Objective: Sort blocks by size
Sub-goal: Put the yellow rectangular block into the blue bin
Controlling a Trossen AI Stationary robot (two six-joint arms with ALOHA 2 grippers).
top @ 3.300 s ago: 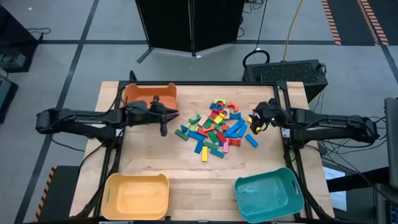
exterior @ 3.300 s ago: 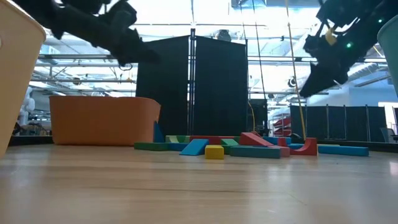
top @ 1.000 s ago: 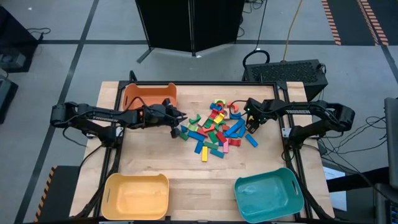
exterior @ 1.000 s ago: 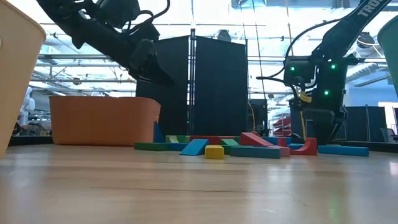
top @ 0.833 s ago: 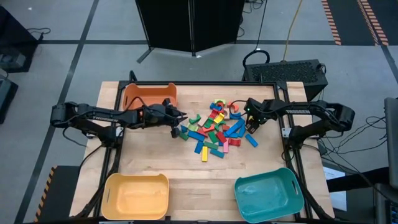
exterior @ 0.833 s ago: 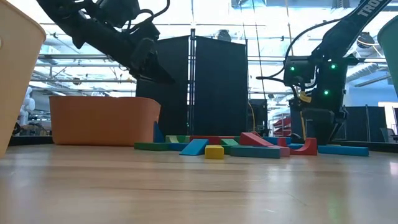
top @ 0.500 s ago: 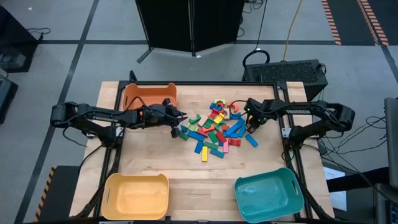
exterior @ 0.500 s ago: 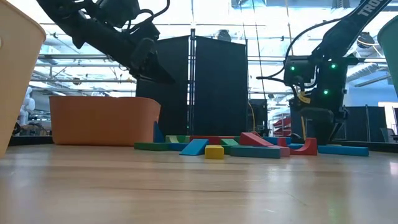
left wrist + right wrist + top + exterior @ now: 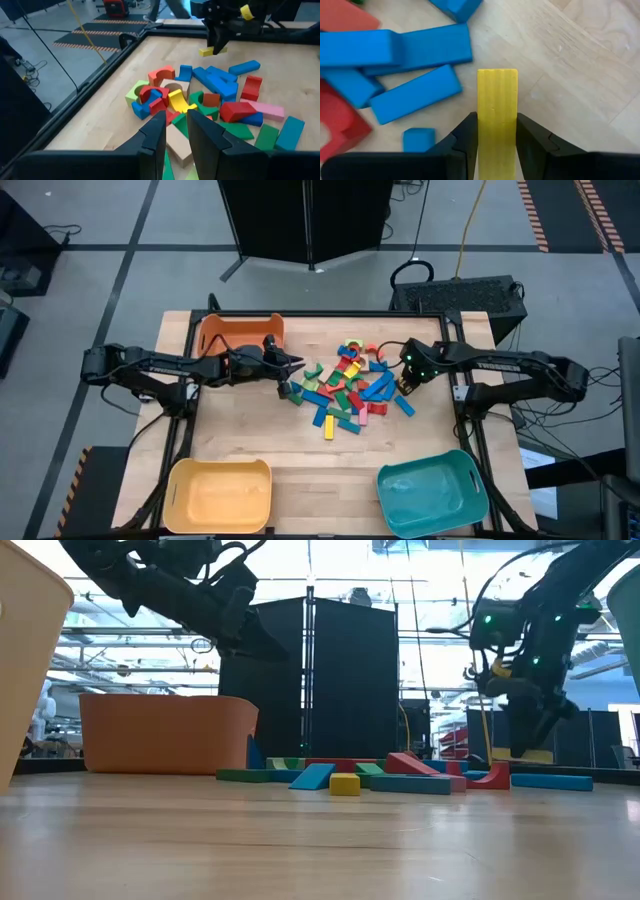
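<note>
Right wrist view: right gripper (image 9: 497,142) pinches a ridged yellow block (image 9: 497,107).

The table (image 9: 250,430) is a pale wooden top with a dark frame along its edges. On it sit three bins — an orange bin (image 9: 240,332) at the far left, a yellow bin (image 9: 220,495) at the near left corner and a teal bin (image 9: 432,492) at the near right corner. The blocks (image 9: 345,388) lie in a loose, partly piled heap right of centre — red, blue, green, yellow and orange bars, cubes and arches.
</note>
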